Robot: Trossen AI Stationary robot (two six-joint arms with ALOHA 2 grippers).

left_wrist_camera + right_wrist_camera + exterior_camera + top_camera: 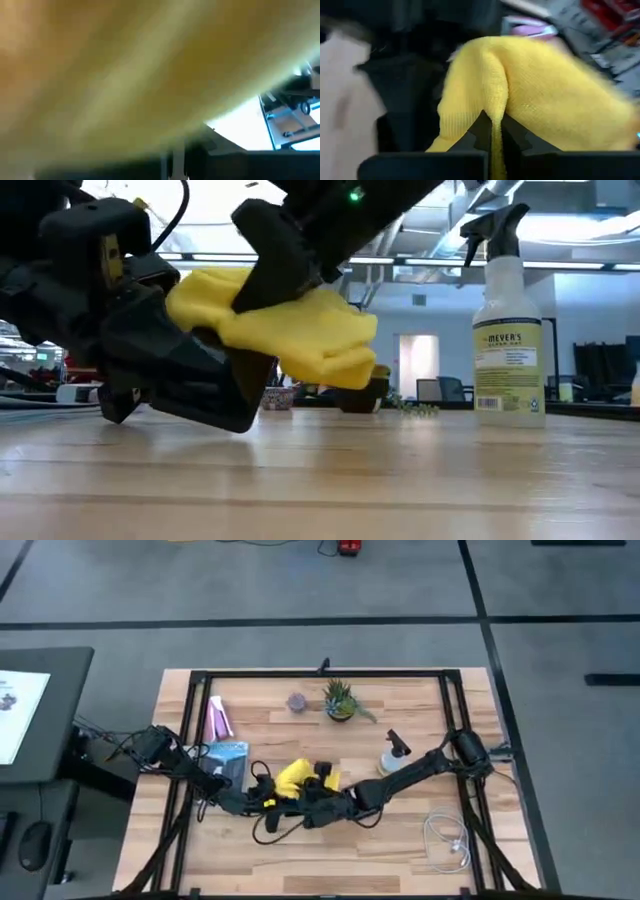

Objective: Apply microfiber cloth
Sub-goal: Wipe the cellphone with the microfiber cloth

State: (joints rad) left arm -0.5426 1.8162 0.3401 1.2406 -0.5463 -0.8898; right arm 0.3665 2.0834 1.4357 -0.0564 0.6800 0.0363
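Here, the cloth (293, 776) sits bunched at lower centre of the high view, lifted off the table (400, 840). Right gripper (491, 132) pinches a fold of it between closed fingers. Left gripper (268, 802) lies just beneath the cloth; its jaw state cannot be told. Spray bottle (508, 330) stands at right.

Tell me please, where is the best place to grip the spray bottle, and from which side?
Probably the spray bottle at its narrow neck below the trigger head, coming from the side. It stands upright, its nozzle juts sideways, and the wide body looks harder for fingers to span.
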